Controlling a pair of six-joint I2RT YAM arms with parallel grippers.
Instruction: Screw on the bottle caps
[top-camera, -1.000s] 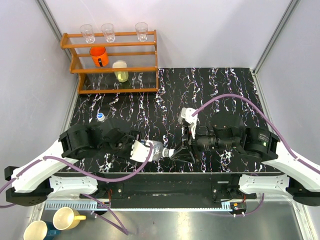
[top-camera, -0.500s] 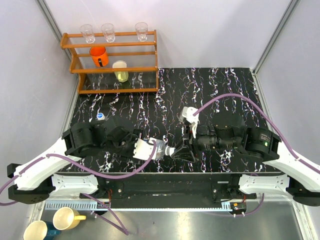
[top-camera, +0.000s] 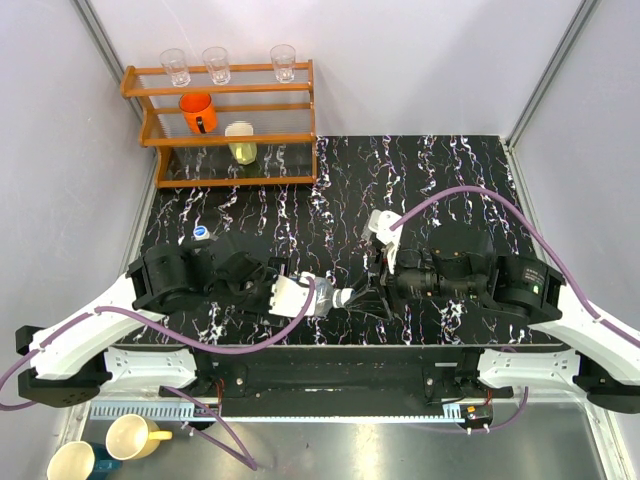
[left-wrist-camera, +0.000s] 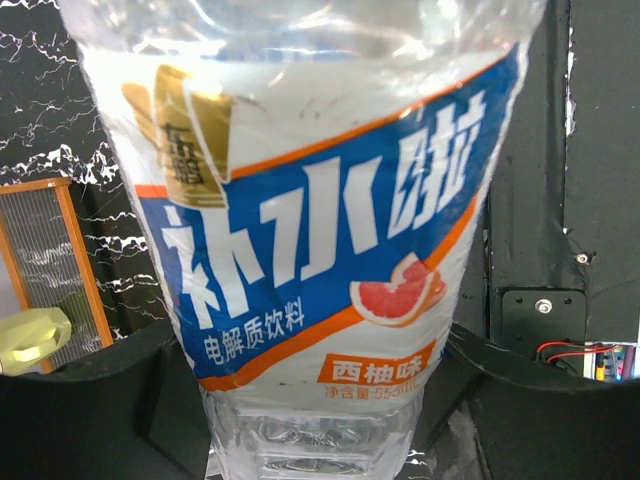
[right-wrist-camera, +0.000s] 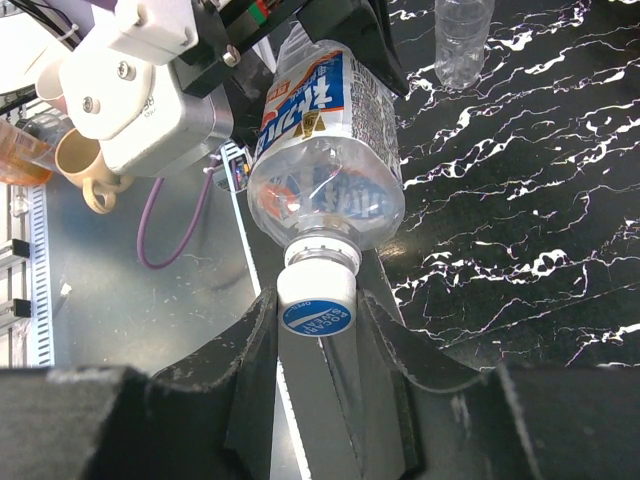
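Left gripper (top-camera: 300, 298) clamped round the bottle (left-wrist-camera: 310, 230) body, bottle tilted neck end up, long axis and neck pointing straight at my right gripper (top-camera: 362, 298), which is pinched on the cap (right-wrist-camera: 316, 300) on that neck; twist goes about that axis.

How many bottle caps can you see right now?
2. One bottle cap is on the neck of the bottle, pinched in the right gripper; the other is at the table's left side. The arms may hide more.
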